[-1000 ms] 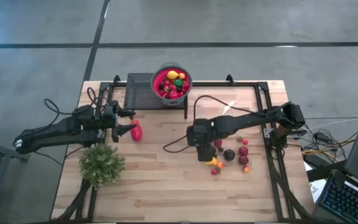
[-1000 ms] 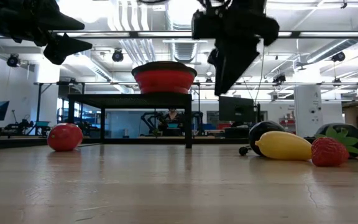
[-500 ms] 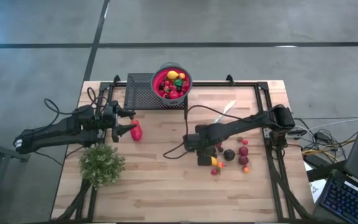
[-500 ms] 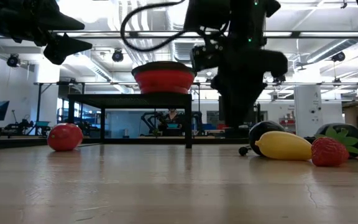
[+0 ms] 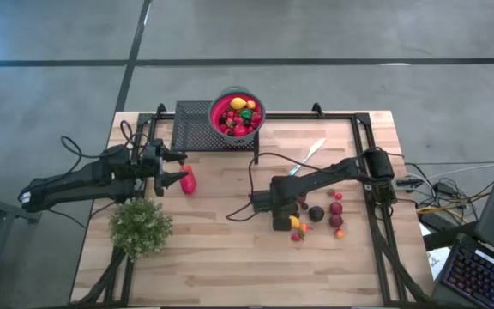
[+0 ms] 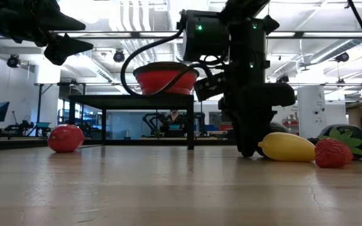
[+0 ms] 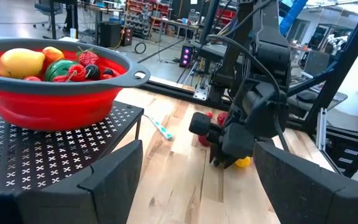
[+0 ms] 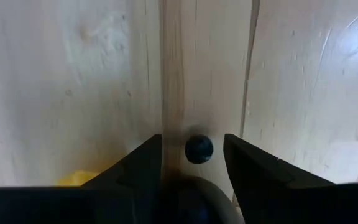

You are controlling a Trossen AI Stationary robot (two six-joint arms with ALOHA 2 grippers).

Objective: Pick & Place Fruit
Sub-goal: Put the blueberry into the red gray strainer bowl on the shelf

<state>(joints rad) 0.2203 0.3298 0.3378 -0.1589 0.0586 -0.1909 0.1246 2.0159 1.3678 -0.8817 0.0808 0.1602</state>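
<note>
Pale wooden table (image 5: 230,249), workshop beyond; both grippers open, right gripper (image 8: 193,149) astride dark berry (image 8: 199,149).

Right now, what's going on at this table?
The right gripper is down at the tabletop among the loose toy fruits, its open fingers straddling a small dark berry, with a yellow fruit right beside it. Nothing is lifted yet. A red bowl on a black mesh stand already holds several fruits. The left gripper waits open, above the table by a larger red fruit; a green plant stands nearby.
</note>
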